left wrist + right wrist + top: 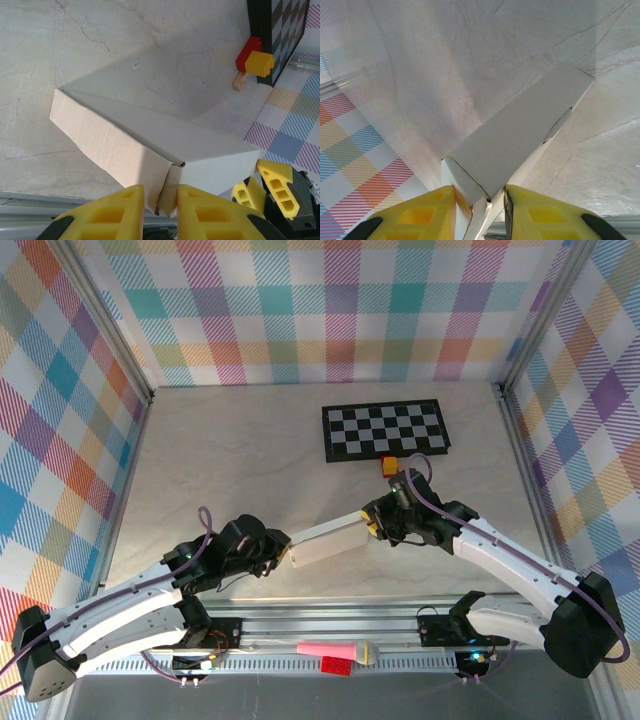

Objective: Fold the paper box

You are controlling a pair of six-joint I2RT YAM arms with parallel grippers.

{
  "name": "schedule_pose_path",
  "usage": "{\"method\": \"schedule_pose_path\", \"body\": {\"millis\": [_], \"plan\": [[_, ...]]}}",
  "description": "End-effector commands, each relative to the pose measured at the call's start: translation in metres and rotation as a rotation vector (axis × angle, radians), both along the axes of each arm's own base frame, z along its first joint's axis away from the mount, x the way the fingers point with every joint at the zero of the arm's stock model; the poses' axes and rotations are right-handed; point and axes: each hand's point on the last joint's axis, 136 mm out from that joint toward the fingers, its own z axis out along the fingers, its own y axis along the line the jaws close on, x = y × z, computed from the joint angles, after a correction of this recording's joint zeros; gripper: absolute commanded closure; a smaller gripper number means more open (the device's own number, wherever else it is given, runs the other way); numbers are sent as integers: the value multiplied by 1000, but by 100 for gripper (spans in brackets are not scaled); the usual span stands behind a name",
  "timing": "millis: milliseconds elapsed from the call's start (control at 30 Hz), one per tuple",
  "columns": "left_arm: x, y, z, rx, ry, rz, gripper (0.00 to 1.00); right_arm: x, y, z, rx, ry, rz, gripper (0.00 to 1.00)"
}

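The paper box (328, 543) is a slim white cardboard box held above the table between both arms, slanted with its right end farther back. My left gripper (281, 558) is shut on the box's left end; in the left wrist view its yellow fingers (115, 212) pinch a corner flap of the paper box (150, 145). My right gripper (372, 525) is shut on the right end; in the right wrist view its fingers (540, 215) squeeze the end flaps of the paper box (515, 140).
A black-and-white checkerboard mat (385, 429) lies at the back right, with a red and yellow block (390, 467) at its near edge. A pink object (330, 650) and a red piece (336, 665) rest on the rail between the arm bases.
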Motion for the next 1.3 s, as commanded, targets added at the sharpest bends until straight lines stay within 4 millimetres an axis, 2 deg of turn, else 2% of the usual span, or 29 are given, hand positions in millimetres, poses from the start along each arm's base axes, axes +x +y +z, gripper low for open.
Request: {"method": "schedule_pose_path", "body": {"millis": [0, 333, 633, 767, 1067, 1267], "plan": [[-27, 42, -56, 213, 150, 9, 83, -20, -21, -36, -122, 135, -7, 70], [-28, 38, -63, 240, 159, -39, 93, -23, -24, -35, -130, 144, 3, 69], [-27, 35, -60, 253, 152, -58, 94, -15, -29, -2, -145, 37, 49, 65], [-26, 33, -60, 250, 153, -63, 94, -14, -30, 3, -157, 27, 61, 65], [-25, 32, -59, 255, 149, -70, 94, -30, -35, -28, -186, 149, 57, 68], [-24, 31, -60, 258, 145, -76, 94, -63, -53, -61, -259, 364, 47, 75]]}}
